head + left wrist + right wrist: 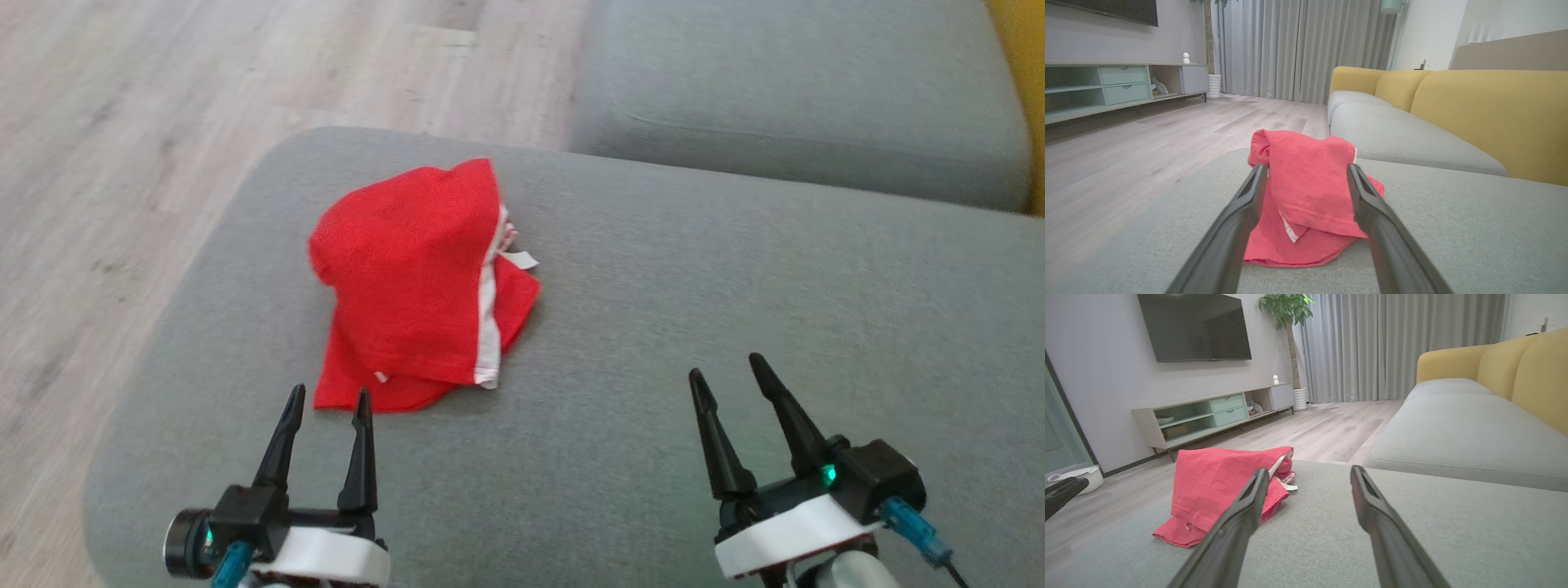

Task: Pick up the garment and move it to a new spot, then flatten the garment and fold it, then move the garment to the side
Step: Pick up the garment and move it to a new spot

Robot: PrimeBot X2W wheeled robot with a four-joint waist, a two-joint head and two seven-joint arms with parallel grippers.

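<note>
Two sets of jaws, both spread wide and holding nothing, point away from the robot over a grey sofa cushion (694,310). The left jaws sit at the near left, their tips right at the near hem of a red garment (400,278); whether they touch it cannot be told. The right jaws sit at the near right, over bare cushion and well apart from the garment.

The garment lies in a loose, doubled-over heap on the left half of the cushion, near its left edge, with wooden floor (122,163) beyond. A white stripe (488,318) runs down its right side, and a small white tag (522,260) pokes out to the right.

It looks like thin, light cloth: soft and limp, not fragile, and likely to sag and fall open when lifted. A pinch on the layered near hem seems the best hold, perhaps one corner for each arm, so the layers rise together.

The head view gives the layout from above. The left wrist view, low and close, shows the heap's height and a stitched upper layer lying over a lower one, plus a yellow backrest (1494,114) and grey curtains (1298,49). The right wrist view shows the garment from its right side, and a television (1194,326) above a low cabinet (1208,412).
</note>
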